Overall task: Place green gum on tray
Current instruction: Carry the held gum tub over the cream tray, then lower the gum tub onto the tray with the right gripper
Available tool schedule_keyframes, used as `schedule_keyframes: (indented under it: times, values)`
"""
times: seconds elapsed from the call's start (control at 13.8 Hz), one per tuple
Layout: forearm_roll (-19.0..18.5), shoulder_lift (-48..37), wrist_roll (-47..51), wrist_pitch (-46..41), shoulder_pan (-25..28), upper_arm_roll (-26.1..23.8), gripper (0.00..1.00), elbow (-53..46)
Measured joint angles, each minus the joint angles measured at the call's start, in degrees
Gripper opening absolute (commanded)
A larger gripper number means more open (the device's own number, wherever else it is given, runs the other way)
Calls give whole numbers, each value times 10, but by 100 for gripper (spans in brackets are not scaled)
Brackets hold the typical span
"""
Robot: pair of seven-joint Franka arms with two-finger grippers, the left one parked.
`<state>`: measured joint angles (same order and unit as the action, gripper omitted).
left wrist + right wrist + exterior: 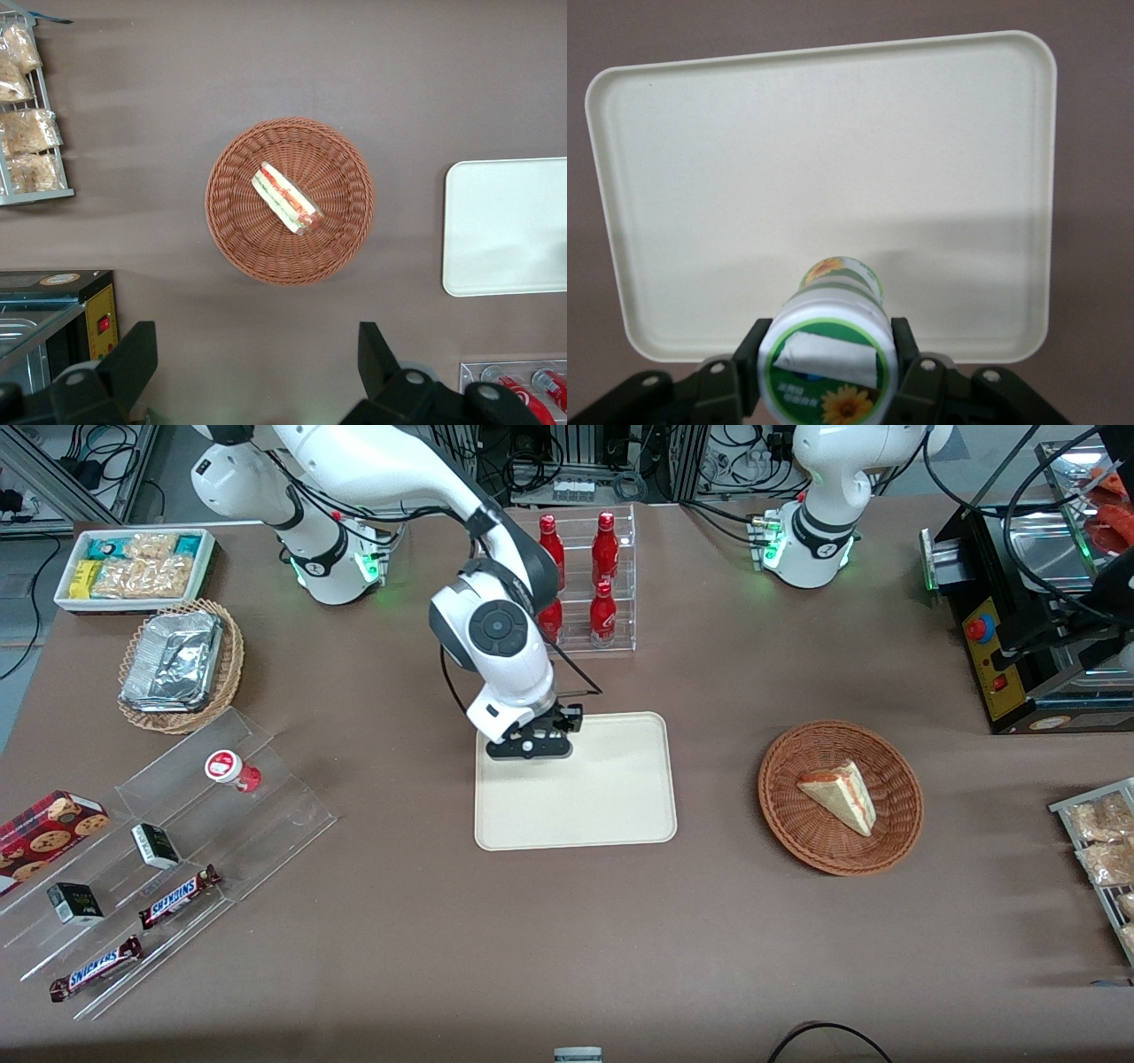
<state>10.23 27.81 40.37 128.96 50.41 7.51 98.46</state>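
Two gripper fingers clamp the green gum bottle just below its white lid, holding it above the cream tray near its 11 o'clock corner; small, rigid and probably light, its smooth plastic could slip.
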Motion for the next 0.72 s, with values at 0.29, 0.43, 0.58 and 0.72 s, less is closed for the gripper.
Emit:
schedule_keyframes:
  times: [0.29, 0.43, 0.58, 0.72]
  values:
    - [0, 41, 0, 36, 3, 3, 0, -15]
    - [0, 64, 1, 37, 3, 6, 0, -40]
    - [-16, 87, 16, 37, 3, 8, 0, -65]
    - [-43, 108, 39, 38, 3, 9, 0, -85]
